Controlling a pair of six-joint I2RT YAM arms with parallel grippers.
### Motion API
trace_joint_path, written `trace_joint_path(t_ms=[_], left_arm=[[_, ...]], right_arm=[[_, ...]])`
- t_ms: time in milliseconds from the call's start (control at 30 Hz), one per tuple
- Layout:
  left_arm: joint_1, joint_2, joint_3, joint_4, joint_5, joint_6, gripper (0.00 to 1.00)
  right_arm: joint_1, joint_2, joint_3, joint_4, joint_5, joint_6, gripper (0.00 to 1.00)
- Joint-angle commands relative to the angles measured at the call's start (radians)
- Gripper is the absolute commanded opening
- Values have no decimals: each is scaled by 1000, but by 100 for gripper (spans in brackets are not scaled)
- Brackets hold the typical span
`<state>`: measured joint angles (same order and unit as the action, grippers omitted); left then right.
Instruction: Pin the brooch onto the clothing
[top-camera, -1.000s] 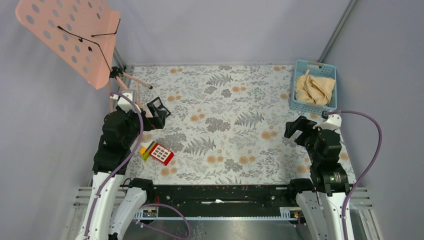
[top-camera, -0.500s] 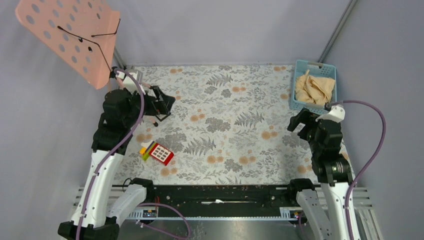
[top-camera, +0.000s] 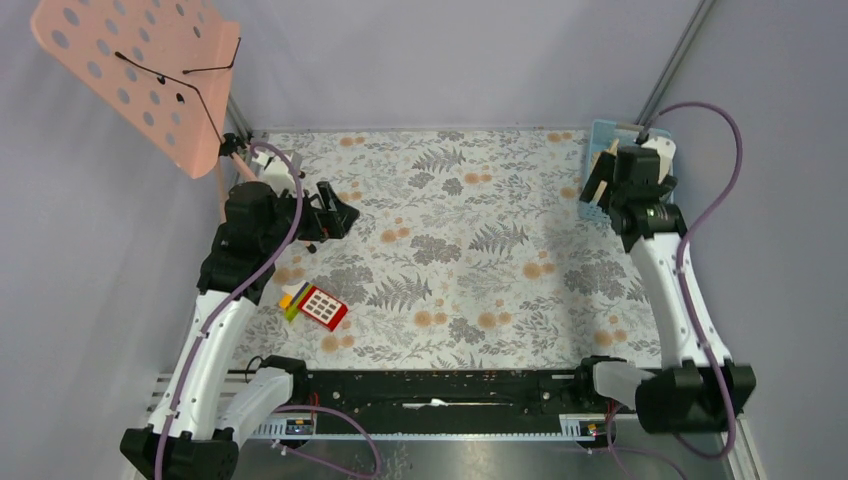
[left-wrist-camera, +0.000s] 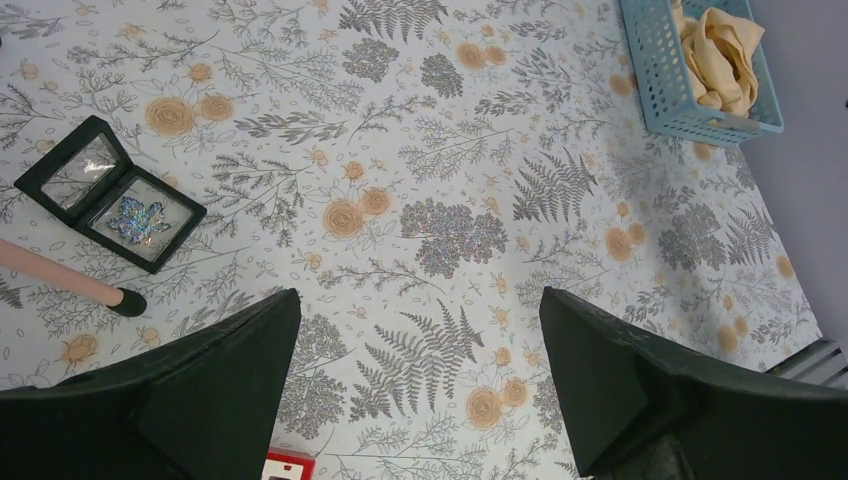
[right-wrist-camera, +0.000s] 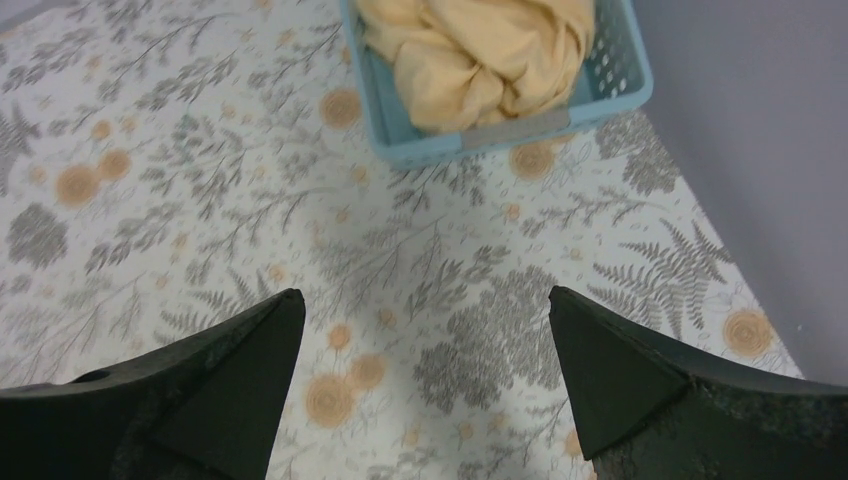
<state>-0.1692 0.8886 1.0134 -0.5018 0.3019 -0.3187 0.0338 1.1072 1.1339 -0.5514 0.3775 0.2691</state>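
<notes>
So the brooch (left-wrist-camera: 137, 217) is sitting in the lower half of a small open black hinged case (left-wrist-camera: 60, 160), at the left edge of the left wrist view. It's a sparkly grey-blue leaf-ish thing under a clear window. The case lies flat on the floral tablecloth (left-wrist-camera: 440, 150), with a pink stand leg (left-wrist-camera: 55, 270) ending in a black foot just below it.

The clothing (right-wrist-camera: 480, 45) is a bunched-up cream-yellow wad stuffed into a light blue plastic basket (right-wrist-camera: 520, 130), at the top of the right wrist view. From overhead, that basket (top-camera: 598, 128) is in the far right corner of the table and mostly hidden behind the right arm.

Left gripper (left-wrist-camera: 418, 320) is spread wide with nothing between the fingers, hovering over bare tablecloth. The case is off to its upper left in its own camera. Overhead it's at the left side of the table (top-camera: 335, 212).

Right gripper (right-wrist-camera: 425, 300) is spread wide too, and empty. It's pointing at the patch of cloth right in front of the basket and isn't touching it.

Also around: a red keypad toy (top-camera: 322, 306) with coloured sticks at lower left, and a pink perforated music stand (top-camera: 140, 70) in the upper left corner.
</notes>
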Motion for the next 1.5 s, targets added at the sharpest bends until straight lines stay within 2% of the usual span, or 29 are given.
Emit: trace_joint_path(t_ms=[0,200,433,633,833,967,1033,1100,1200,1333,1400,1467], left_arm=[[-1,-18,6,43,-2,1,99],[-1,-40,2,43,-5,19,99],[6,-27,6,43,44,22,99],[14,-3,11,42,84,18,99],[19,11,11,41,109,15,99],[31,23,18,34,123,13,99],[39,26,18,34,127,12,99],[46,26,17,34,127,12,99],[50,28,16,34,124,12,99],[51,26,16,34,125,12,99],[51,24,13,34,126,12,99],[51,23,12,35,127,11,99]], right_arm=[[-85,194,136,125,99,-65,100],[-197,525,421,33,49,-82,100],[-248,836,638,-92,45,-128,100],[-272,1054,848,-256,27,-190,100],[-280,1186,993,-339,-38,-227,100],[-281,1312,1187,-459,-41,-242,100],[-284,1363,1252,-499,-42,-240,90],[-287,1371,1249,-487,-65,-234,76],[-291,1358,1227,-472,-101,-229,60],[-295,1310,1216,-472,-123,-221,17],[-295,1261,1204,-468,-114,-205,0],[-295,1183,1173,-445,-111,-185,0]])
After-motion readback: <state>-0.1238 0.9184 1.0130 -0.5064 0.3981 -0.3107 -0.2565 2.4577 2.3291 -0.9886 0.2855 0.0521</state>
